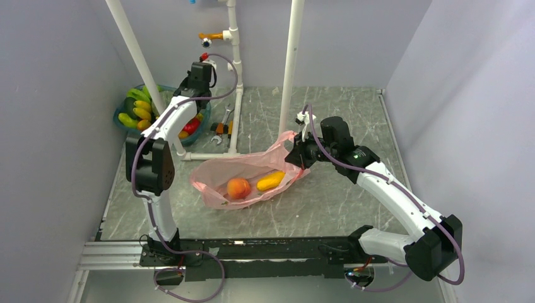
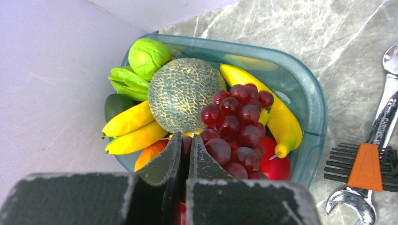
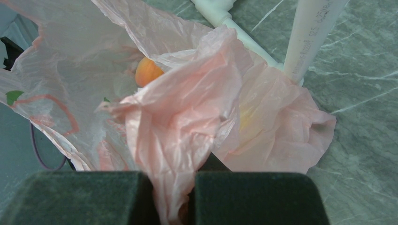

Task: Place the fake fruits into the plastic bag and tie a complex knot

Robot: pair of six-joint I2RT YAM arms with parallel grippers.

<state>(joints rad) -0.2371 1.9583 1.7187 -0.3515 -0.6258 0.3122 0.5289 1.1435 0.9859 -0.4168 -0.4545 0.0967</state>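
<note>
Plastic bag (image 1: 214, 172) lies slumped on the grey table (image 1: 340, 202), about mid-table, mouth gaping upward. We take the bag as our reference.

Inside the bag: one peach-orange fruit (image 1: 238, 188) and one yellow fruit (image 1: 270, 181), side by side and showing through the open mouth. From the right wrist the peach shows as an orange patch behind the folds; the yellow one is only a faint tint there.

Right gripper (image 3: 173, 197) is at the bag's right end. Its dark pads are clenched on a bunched ridge of film, and the film rises out of the grip in a crumpled fan.

Teal basin (image 2: 300, 93) sits well off the bag's far-left side, against the wall. The rest of the fake fruits are piled in it:
- netted melon (image 2: 185, 93)
- dark red grape bunch (image 2: 237, 122)
- yellow bananas (image 2: 129, 119)
- green pieces (image 2: 149, 56)
- a red piece low in the pile

Left gripper (image 2: 184, 140) hangs over the basin, well away from the bag, fingertips just above the grapes' edge. The jaws are drawn almost together, with only a slit between them. We cannot tell whether anything is pinched there.

Wrench (image 2: 385, 117) and orange tool (image 2: 365, 166) lie on the table beyond the bag, just beside the basin. A white pipe frame (image 1: 236, 95) stands on the bag's far side.
</note>
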